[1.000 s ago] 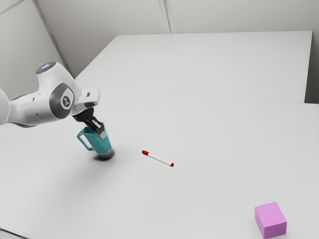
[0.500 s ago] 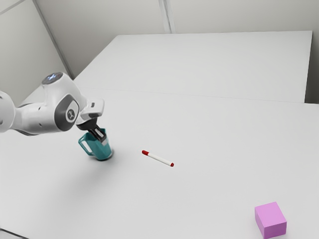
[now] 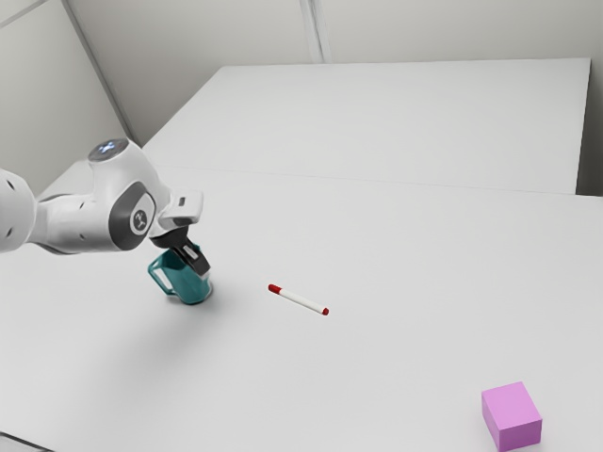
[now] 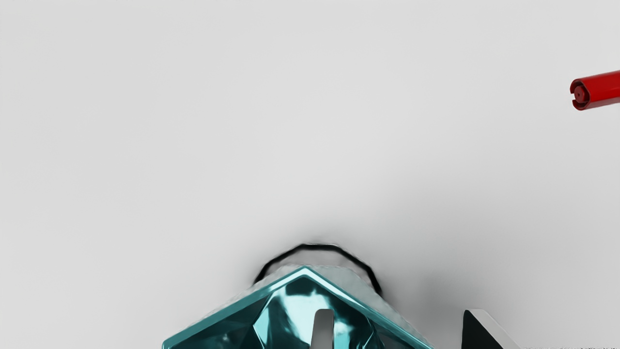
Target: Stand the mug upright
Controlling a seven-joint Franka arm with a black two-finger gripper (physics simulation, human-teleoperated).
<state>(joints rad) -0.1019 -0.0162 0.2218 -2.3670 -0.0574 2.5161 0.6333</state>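
Observation:
The gripper (image 3: 203,269) reaches down at the rim of the teal mug (image 3: 188,288), which stands upright on the table, its handle toward the exterior view's left. The hand covers part of the mug's opening. In the wrist view the gripper (image 4: 398,332) is open: one finger is over the inside of the mug (image 4: 261,310), the other is outside beyond the wall, with a wide gap between that finger and the rim. The lower part of the mug body is partly hidden by its rim there.
A white marker with red ends (image 3: 300,299) lies on the table (image 3: 377,226), toward the exterior view's right from the mug; its red end (image 4: 598,90) is in the wrist view. A pink cube (image 3: 512,416) sits near the exterior view's bottom right.
The mug, tilted and raised off the table a second ago, has come down and stands on its base. My hand moved down with it, then slightly toward the exterior view's right.

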